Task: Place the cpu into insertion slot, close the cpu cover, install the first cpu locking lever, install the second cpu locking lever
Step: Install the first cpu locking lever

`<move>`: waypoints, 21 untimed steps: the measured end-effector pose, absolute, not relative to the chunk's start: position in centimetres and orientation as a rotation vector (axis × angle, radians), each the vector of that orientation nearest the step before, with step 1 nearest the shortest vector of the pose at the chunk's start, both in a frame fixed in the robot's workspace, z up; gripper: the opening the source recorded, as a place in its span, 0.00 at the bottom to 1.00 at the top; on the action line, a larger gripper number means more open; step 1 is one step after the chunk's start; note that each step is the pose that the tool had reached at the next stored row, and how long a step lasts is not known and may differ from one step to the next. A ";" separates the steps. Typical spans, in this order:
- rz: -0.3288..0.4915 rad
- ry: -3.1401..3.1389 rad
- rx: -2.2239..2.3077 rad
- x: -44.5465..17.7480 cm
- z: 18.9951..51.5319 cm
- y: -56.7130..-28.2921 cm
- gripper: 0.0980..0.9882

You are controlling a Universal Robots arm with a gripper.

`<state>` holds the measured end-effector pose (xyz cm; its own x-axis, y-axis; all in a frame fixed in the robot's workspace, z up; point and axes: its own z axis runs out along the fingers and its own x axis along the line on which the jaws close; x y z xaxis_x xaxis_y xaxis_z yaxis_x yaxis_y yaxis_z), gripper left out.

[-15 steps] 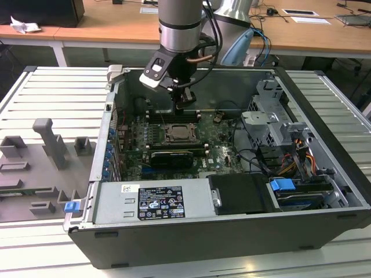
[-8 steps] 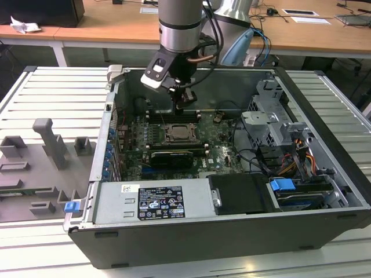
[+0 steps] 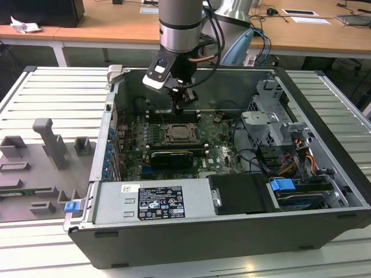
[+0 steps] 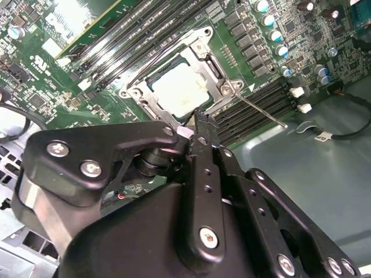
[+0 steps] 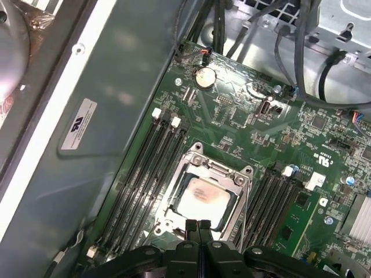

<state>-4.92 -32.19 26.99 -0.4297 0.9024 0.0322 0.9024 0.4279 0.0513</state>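
The cpu (image 5: 200, 200), a pale silver square, lies in the insertion slot (image 5: 164, 220) on the green board. The silver cpu cover (image 5: 217, 172) lies flat around it, framing its top. In the second wrist view the cpu (image 4: 177, 90) sits inside the cover (image 4: 210, 63), and a thin metal locking lever (image 4: 261, 110) sticks out from the socket's corner over the memory slots. My gripper (image 5: 197, 223) is shut with nothing between its fingers, its tips just off the socket's edge. In the exterior view the gripper (image 3: 182, 107) hangs a little above the socket (image 3: 178, 133).
The open computer case (image 3: 324, 231) surrounds the board. Long black memory slots (image 5: 142, 174) flank the socket on both sides. A silver drive cage (image 3: 272, 119) and cables (image 3: 301, 153) stand at the exterior view's right. The power supply (image 3: 156, 200) lies at the front.
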 end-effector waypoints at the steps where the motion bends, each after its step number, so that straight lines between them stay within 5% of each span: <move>1: 0.095 2.662 1.666 -4.9 27.0 -32.2 0.01; 21: 0.095 2.773 1.482 -4.9 27.0 -32.2 0.01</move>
